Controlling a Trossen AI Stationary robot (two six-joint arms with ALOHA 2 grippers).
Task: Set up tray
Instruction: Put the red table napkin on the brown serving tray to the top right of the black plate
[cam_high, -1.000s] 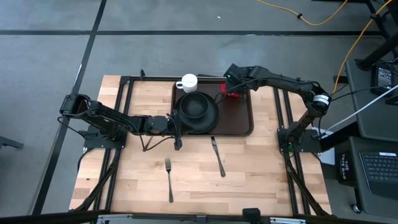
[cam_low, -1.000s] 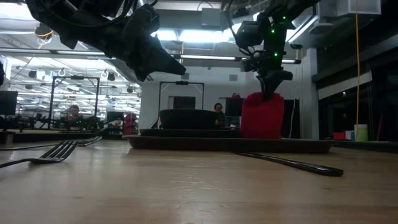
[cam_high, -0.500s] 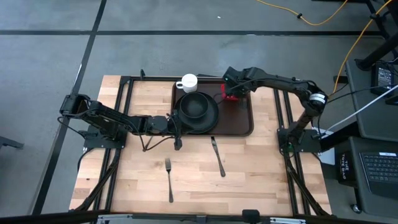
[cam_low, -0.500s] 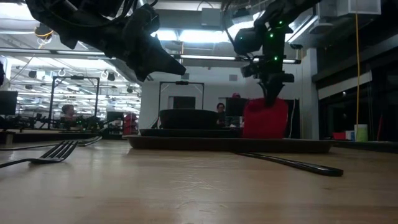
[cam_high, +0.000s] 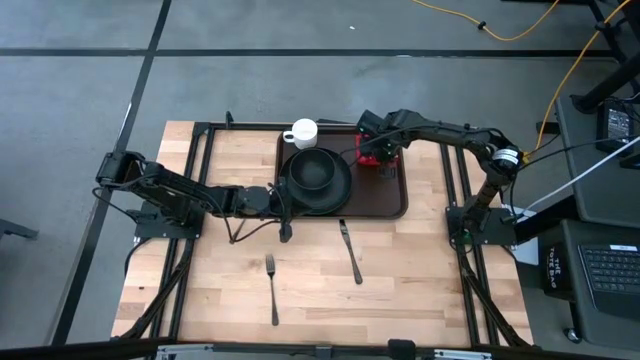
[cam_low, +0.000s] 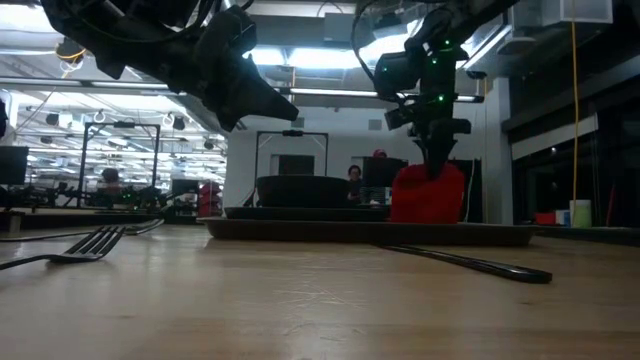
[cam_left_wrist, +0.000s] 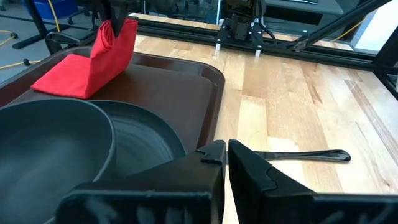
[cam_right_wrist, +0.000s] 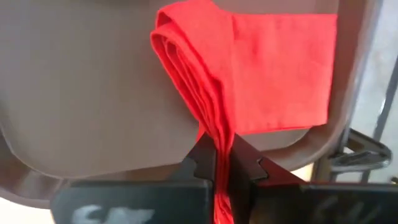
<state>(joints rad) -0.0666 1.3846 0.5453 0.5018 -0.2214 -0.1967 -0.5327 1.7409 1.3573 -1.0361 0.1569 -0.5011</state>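
the right end effector (cam_high: 379, 153) pinches a red napkin (cam_right_wrist: 261, 81), part lifted, over the tray (cam_high: 392, 195) at upper centre. the left end effector (cam_high: 285, 200), fingers pressed together and empty, sits at the black plate (cam_high: 318, 180). knife (cam_high: 349, 250) and fork (cam_high: 271, 285) lie on the surface (cam_high: 420, 280) below.

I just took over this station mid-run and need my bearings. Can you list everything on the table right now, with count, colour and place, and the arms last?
tray: one, dark brown, far middle of the table.
plate: one, black, round, on the tray's left part.
bowl: one, black, on the plate.
napkin: one, red, folded, one edge lifted, the rest on the tray's far right part.
cup: one, white, in the tray's far left corner.
knife: one, dark metal, on the wood near the tray.
fork: one, metal, on the wood left of the knife.
left gripper: shut, empty, by the plate's left rim.
right gripper: shut on the napkin, over the tray.
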